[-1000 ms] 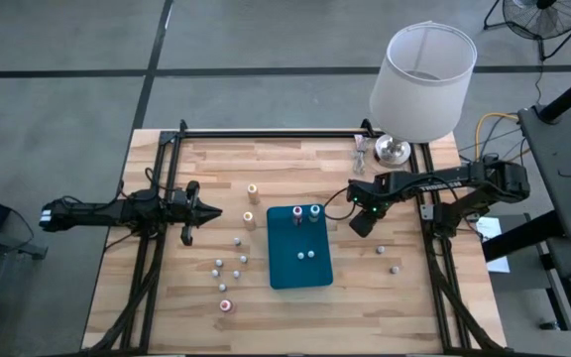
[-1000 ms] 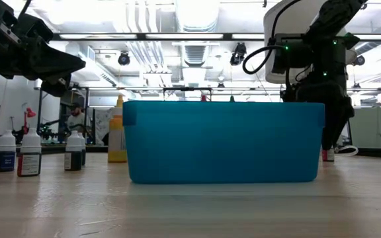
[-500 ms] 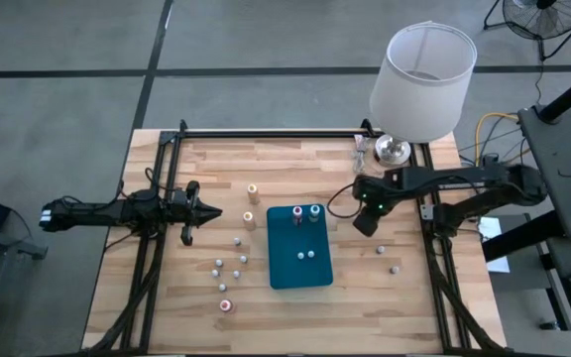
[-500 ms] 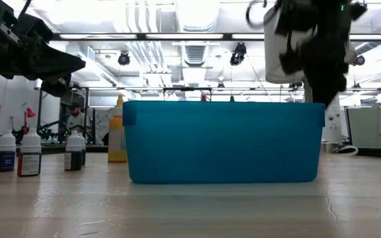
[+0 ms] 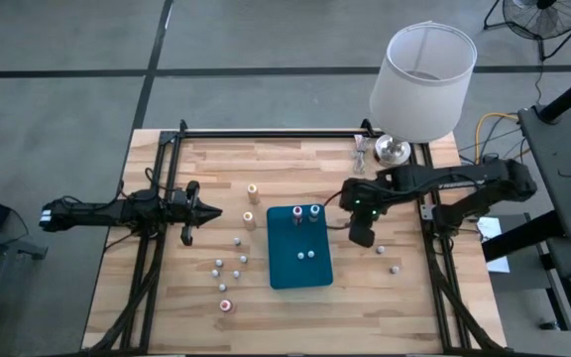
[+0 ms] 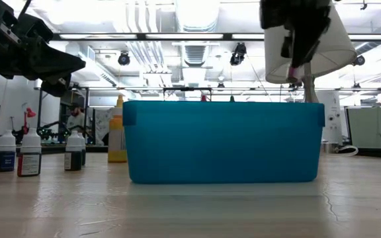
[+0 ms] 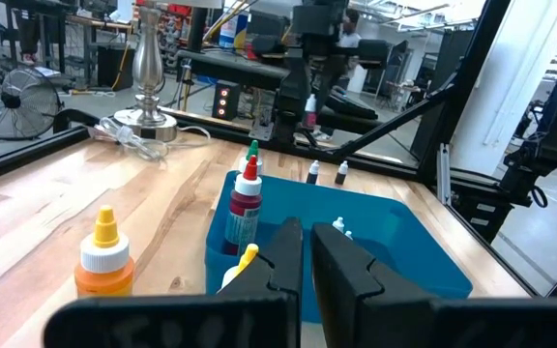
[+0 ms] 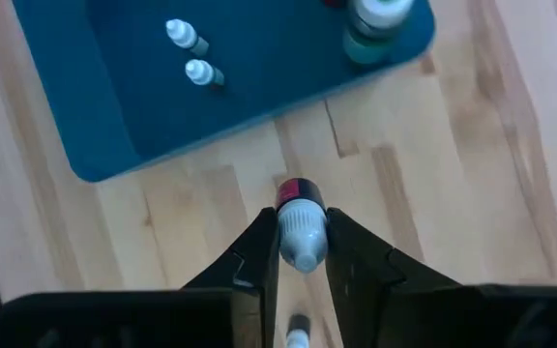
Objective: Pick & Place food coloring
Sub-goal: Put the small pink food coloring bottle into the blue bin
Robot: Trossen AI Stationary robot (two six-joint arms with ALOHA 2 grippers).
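Here, the right tool [image 8: 303, 253] hangs above the light wooden slatted counter [image 5: 176, 297], just beside the right long edge of the teal rectangular plastic tray [image 5: 287, 273]. Its two dark fingers [image 8: 254, 256] stand only a little apart and clamp a small food coloring bottle with a whitish-grey cap and a red band [image 8: 301, 230]. In the right wrist view the bottle sits between the fingers over bare wood, clear of the tray rim. In the low view the same bottle [image 6: 295, 71] hangs in the air above the tray's top edge, in front of the white fabric lamp shade [image 6: 339, 46].

The left tool [image 5: 209, 211] waits over the left part of the counter, well apart from the tray, with its fingers closed and nothing between them.

Inside the tray, two taller bottles with coloured tops [image 5: 305, 213] stand upright at the far end, and two small whitish bottles [image 5: 307, 254] sit near the middle of its floor.

On the counter left of the tray:
- two orange-topped bottles [image 5: 251, 190] stand near the tray's far corner;
- a loose cluster of small whitish-grey bottles [image 5: 230, 264] stands beside the tray's long left edge;
- one magenta-topped bottle [image 5: 226, 306] stands nearest the front edge.

Two more small bottles [image 5: 388, 259] stand on the counter right of the tray.
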